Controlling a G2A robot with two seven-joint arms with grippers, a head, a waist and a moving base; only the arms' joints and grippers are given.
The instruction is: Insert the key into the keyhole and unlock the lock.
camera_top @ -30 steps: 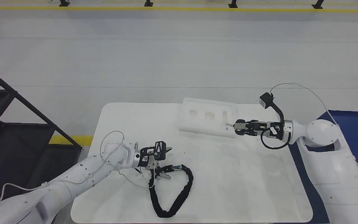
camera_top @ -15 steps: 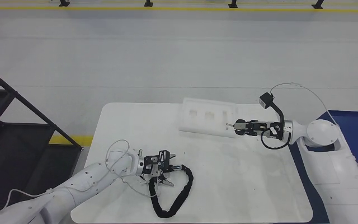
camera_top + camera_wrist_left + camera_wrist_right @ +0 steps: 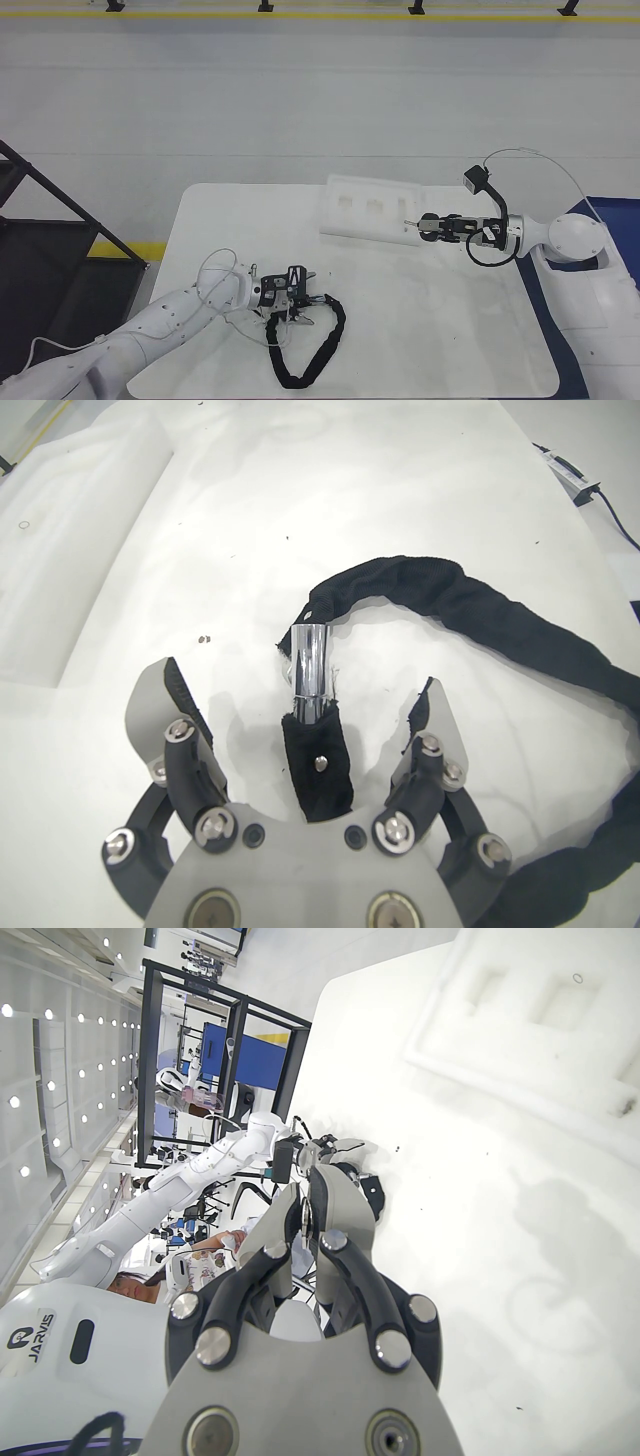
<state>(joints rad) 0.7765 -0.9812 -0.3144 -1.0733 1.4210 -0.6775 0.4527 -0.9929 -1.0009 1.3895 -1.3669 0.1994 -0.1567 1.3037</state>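
Left gripper (image 3: 297,676) advanced, spread astride lock (image 3: 310,655); right gripper (image 3: 304,1187) clamps key (image 3: 303,1219)

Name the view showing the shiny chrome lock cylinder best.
Left wrist view: the shiny chrome lock cylinder lies close and unblocked inside the open left gripper. Top view: tiny, crowded by that gripper. Right wrist view: too far to tell.

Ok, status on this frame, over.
Left gripper open, straddling chrome cylinder of black fabric-sleeved chain lock. Right gripper shut on small metal key, near white foam tray.
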